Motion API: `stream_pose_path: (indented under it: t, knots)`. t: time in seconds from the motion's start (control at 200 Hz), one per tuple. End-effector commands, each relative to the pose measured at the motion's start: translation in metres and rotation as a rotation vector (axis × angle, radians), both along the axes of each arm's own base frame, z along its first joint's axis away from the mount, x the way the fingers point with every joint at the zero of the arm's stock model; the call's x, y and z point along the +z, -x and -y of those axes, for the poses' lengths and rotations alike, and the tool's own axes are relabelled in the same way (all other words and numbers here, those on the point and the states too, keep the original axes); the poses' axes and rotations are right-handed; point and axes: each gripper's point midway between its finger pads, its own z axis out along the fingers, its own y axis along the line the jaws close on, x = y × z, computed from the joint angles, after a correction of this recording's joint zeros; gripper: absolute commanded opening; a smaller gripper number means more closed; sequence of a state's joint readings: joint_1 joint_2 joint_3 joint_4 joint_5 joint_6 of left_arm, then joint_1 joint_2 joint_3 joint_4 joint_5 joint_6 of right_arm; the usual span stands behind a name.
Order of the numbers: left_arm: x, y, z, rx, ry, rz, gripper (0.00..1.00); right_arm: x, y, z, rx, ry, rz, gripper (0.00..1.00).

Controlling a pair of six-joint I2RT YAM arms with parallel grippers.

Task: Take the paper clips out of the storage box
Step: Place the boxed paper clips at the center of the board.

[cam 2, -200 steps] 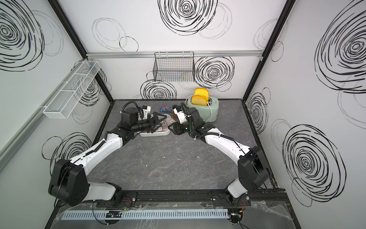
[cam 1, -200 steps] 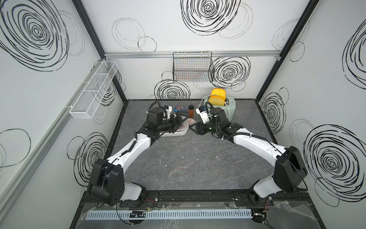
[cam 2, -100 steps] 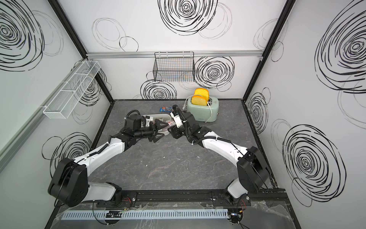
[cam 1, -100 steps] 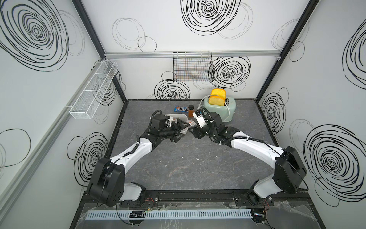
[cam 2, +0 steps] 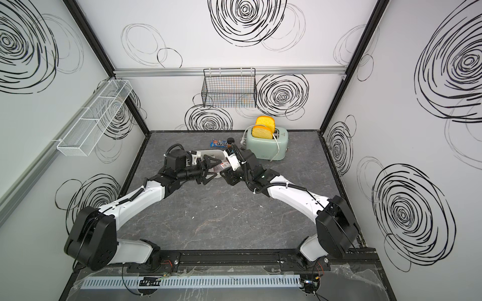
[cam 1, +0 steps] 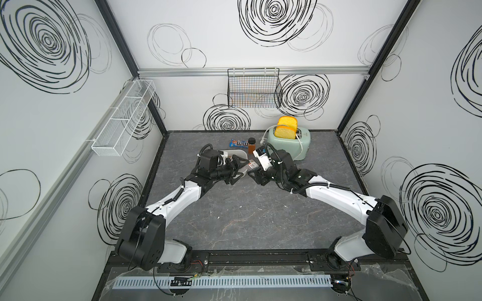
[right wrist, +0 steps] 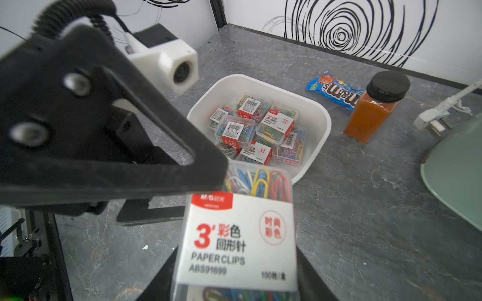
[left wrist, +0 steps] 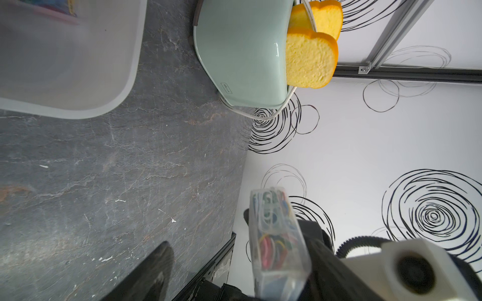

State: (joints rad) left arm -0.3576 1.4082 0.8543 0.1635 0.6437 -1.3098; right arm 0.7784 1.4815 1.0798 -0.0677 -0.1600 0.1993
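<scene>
Right fingers [right wrist: 311,284] pinch one paper clip case [right wrist: 236,234], lower centre of frame, clear of the storage box [right wrist: 325,123] holding the other cases [right wrist: 276,122]; left fingers [right wrist: 130,179] spread beside it, probably to receive it.

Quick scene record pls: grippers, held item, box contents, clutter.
right gripper: shut on one paper clip case, held outside the box
left gripper: open, one finger beside the held case; contact unclear
storage box: holds a pile of cases
clutter: candy packet, black-capped bottle, toaster with bread slices
task: not finished
</scene>
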Motion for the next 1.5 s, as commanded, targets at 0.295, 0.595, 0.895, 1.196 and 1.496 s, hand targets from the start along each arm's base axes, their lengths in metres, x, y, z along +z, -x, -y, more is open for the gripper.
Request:
stream_pose_path:
  t: [0.295, 0.595, 0.895, 1.196, 1.496]
  knots:
    - [0.026, -0.016, 0.009, 0.006, 0.032, 0.083, 0.52, 0.004, 0.011, -0.009, 0.023, -0.02, 0.009, 0.0]
    - [0.021, -0.003, 0.014, -0.027, 0.028, 0.078, 0.46, -0.001, 0.003, -0.009, -0.002, 0.007, 0.019, 0.0]
    - [0.017, -0.009, 0.022, -0.097, -0.006, 0.141, 0.15, -0.003, 0.002, -0.007, 0.001, 0.027, 0.008, 0.0]
    - [0.021, -0.021, 0.036, -0.23, -0.09, 0.308, 0.09, 0.004, 0.006, 0.003, 0.051, -0.014, -0.106, 0.52]
    - [0.018, -0.021, 0.063, -0.395, -0.127, 0.488, 0.09, 0.032, 0.006, 0.031, 0.068, -0.101, -0.235, 0.76]
